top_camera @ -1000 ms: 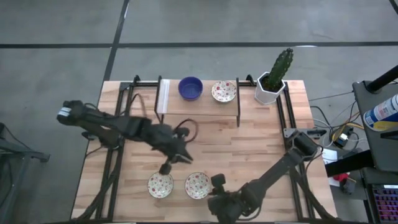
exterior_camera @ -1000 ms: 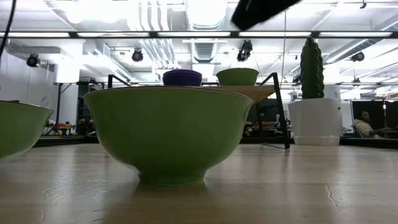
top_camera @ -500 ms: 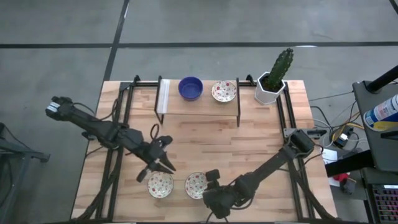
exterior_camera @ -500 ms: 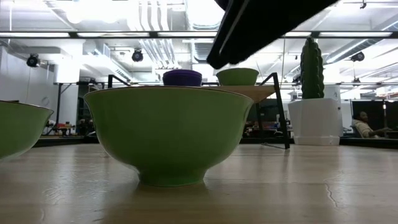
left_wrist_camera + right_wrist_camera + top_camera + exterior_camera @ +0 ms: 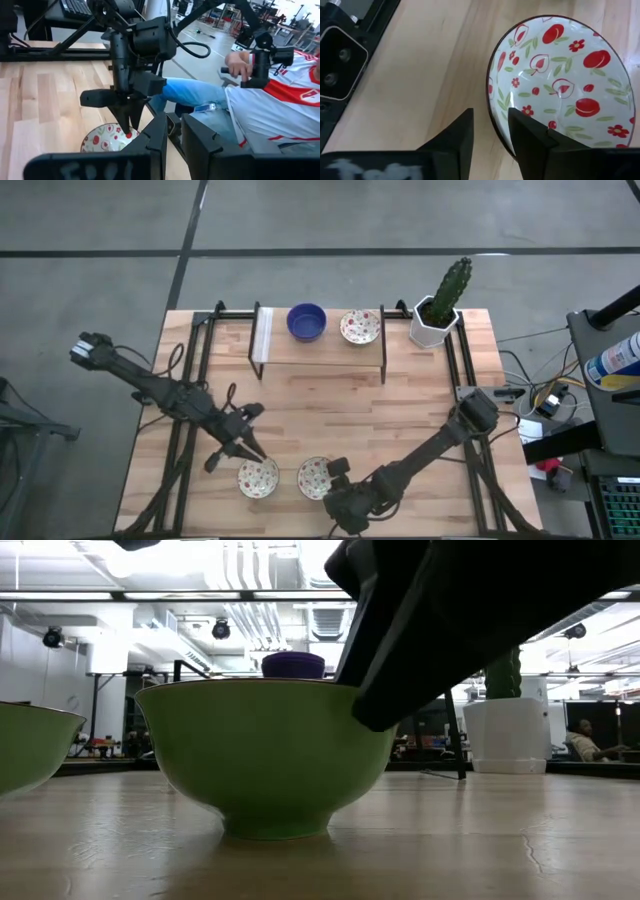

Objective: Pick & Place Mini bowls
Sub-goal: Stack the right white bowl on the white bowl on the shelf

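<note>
Beside the dark right gripper [image 5: 490, 131], a round glazed bowl [image 5: 559, 80] is cream-white inside with red fruit, small red flowers and green leaves; its outer wall is plain green. Farther off, a round bowl [image 5: 307, 321] is solid cobalt blue.

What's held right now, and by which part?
Nothing held yet. The right gripper straddles the rim of a floral mini bowl, jaws open. The left gripper hovers by the other floral bowl, nothing seen in it.
</note>
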Controlling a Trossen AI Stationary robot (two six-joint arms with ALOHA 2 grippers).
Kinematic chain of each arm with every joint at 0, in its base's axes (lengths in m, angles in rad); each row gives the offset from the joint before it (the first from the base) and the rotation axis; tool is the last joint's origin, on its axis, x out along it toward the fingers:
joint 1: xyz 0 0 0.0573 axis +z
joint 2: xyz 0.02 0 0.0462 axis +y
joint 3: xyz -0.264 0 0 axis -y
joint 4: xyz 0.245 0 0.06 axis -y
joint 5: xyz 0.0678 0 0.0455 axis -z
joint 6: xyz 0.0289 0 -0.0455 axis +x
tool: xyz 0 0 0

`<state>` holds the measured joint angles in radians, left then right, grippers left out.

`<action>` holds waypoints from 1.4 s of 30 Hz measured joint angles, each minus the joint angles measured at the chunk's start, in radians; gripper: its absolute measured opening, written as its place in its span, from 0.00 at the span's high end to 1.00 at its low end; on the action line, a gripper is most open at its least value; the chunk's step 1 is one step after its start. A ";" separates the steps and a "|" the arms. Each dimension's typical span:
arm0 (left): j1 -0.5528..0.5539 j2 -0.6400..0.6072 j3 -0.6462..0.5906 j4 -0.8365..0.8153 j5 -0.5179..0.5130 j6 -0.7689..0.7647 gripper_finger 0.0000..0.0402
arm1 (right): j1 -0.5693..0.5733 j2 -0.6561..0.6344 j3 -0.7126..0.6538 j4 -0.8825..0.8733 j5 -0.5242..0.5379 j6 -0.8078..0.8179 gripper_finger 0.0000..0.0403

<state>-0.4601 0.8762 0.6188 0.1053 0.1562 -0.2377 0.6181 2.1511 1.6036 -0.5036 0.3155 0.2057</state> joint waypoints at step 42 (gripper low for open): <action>-0.013 -0.156 -0.227 0.136 -0.103 0.000 0.87 | -0.015 0.005 0.451 -0.768 0.187 0.110 0.97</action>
<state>-0.4732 0.7199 0.3919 0.2411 0.0534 -0.2379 0.6033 2.1560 2.0544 -1.2719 0.5024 0.3161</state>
